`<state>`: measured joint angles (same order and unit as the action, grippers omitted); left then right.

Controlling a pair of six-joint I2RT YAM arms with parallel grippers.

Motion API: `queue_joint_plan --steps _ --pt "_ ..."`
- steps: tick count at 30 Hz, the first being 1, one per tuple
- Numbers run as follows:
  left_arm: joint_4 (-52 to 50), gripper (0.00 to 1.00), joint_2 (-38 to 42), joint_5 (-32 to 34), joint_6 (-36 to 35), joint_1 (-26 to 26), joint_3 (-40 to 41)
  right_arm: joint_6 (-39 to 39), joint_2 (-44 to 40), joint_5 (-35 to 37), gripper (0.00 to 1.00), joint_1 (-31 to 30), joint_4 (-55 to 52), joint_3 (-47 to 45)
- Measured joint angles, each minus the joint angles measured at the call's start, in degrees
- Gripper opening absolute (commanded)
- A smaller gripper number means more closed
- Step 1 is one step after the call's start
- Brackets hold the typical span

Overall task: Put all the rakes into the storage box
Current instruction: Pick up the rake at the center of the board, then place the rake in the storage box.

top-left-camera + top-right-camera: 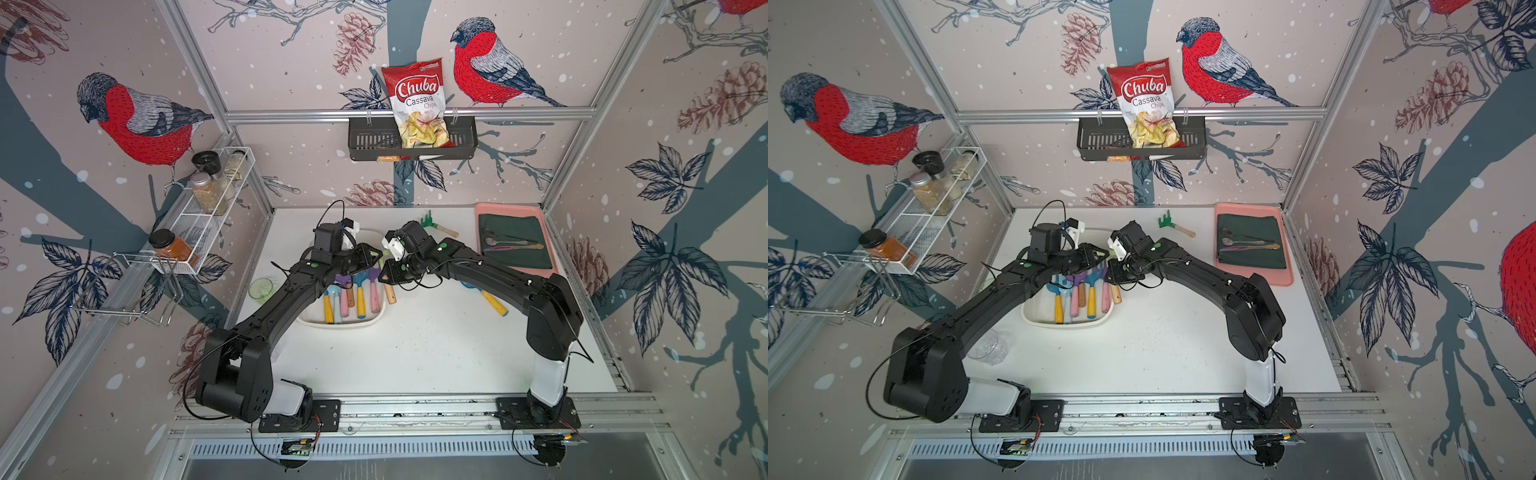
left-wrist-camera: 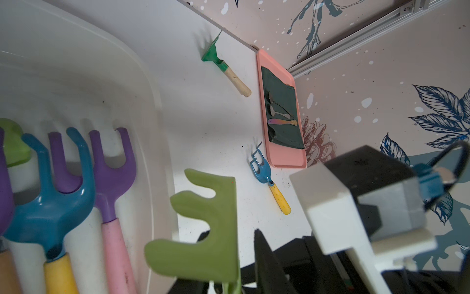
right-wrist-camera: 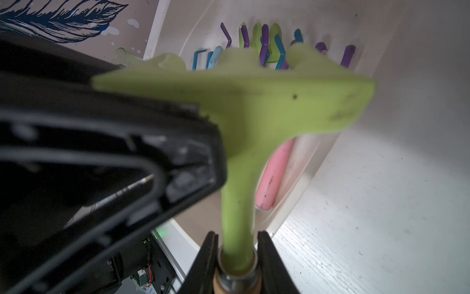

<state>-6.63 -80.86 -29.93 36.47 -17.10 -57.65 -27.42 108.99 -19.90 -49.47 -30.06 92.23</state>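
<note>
A light green rake (image 3: 254,107) with a wooden handle (image 1: 390,291) hangs at the right rim of the white storage box (image 1: 340,324). My right gripper (image 3: 237,236) is shut on its neck at the metal collar. Its head (image 2: 203,229) sits between the jaws of my left gripper (image 2: 231,233). One black finger (image 2: 263,254) stands beside the head with a strip of table showing between them. The other finger is hidden behind the head, so I cannot tell whether it pinches. In both top views the two grippers (image 1: 376,254) (image 1: 1113,274) meet over the box (image 1: 1067,323).
Several purple and blue toy tools (image 2: 50,203) lie in the box. A dark green rake (image 1: 438,227) and a blue fork (image 2: 269,183) lie on the table. A pink tray (image 1: 515,266) stands at the back right, a green glass (image 1: 261,287) at the left.
</note>
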Motion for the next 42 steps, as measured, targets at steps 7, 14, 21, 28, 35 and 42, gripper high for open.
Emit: queue_joint_plan --steps 7,14,21,28,35,42 --pt "1.5 0.26 -0.6 0.6 1.2 -1.4 0.2 -1.3 0.0 0.1 0.17 -0.5 0.6 0.0" --pt "3.4 0.05 -0.6 2.6 2.6 -1.7 1.4 -2.6 -0.2 0.1 0.20 -0.5 0.5 0.3" --pt "4.7 0.00 -0.7 2.7 3.0 -1.7 1.5 -2.8 -1.0 0.6 0.43 -0.4 0.9 0.3" --pt "4.4 0.00 -1.1 2.6 2.8 -1.6 1.4 -2.9 -1.5 0.3 0.59 0.4 1.5 0.3" --pt "3.0 0.00 -1.2 -0.6 2.0 5.4 -1.2 -3.7 -3.8 -0.7 0.82 2.1 4.2 -1.9" --pt "-0.5 0.00 -4.9 -5.2 -4.7 13.6 -5.5 -4.2 -10.5 -1.2 0.86 6.7 7.7 -10.7"
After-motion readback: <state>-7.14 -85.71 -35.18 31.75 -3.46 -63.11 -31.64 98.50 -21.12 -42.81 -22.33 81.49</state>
